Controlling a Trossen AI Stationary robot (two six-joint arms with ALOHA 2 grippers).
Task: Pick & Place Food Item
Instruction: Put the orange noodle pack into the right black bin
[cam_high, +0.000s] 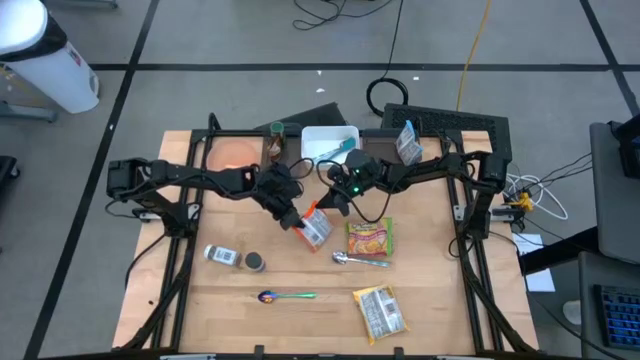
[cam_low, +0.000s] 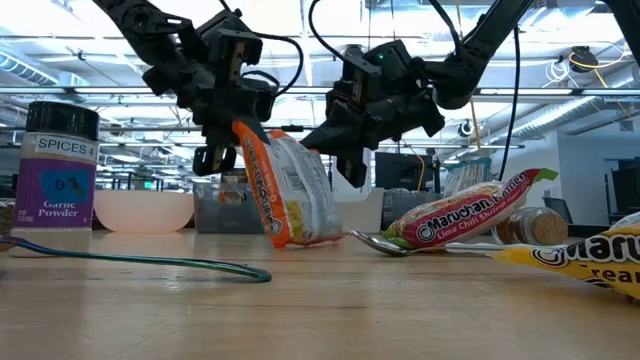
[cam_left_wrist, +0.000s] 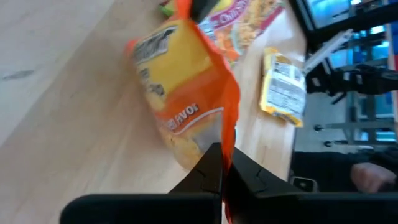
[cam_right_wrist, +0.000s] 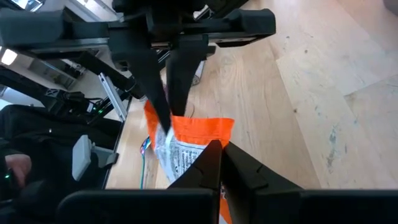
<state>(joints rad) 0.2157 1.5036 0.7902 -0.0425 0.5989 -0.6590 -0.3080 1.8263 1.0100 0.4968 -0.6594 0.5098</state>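
Observation:
An orange and clear noodle packet (cam_high: 313, 228) stands on end at the table's middle, held between both arms. My left gripper (cam_high: 290, 212) comes from the table's left and is shut on the packet's upper orange end. My right gripper (cam_high: 335, 197) comes from the right and is shut on that same end a little farther along. In the low view the packet (cam_low: 295, 195) hangs under the left gripper (cam_low: 232, 135) and the right gripper (cam_low: 345, 150). My left gripper pinches the packet's flat orange sealed edge (cam_left_wrist: 227, 134) between its two fingers, slanting down from the table's left. The packet hangs below the fingers, and its lower end (cam_low: 305, 240) is down at the table top. My right gripper pinches the orange sealed strip (cam_right_wrist: 208, 132) at the packet's top between its two fingers, coming nearly level from the table's right. The left arm's fingers (cam_right_wrist: 158, 93) hold the strip's other corner. The packet stays upright between the two holds.
A lime-chili noodle packet (cam_high: 368, 238) and a metal spoon (cam_high: 360, 260) lie right of the held packet. A yellow packet (cam_high: 380, 311) lies near the front edge, with a coloured spoon (cam_high: 285, 296) and a spice jar (cam_high: 222, 256) at the front left. A white bin (cam_high: 330, 143) and a pink bowl (cam_high: 235, 152) stand at the back.

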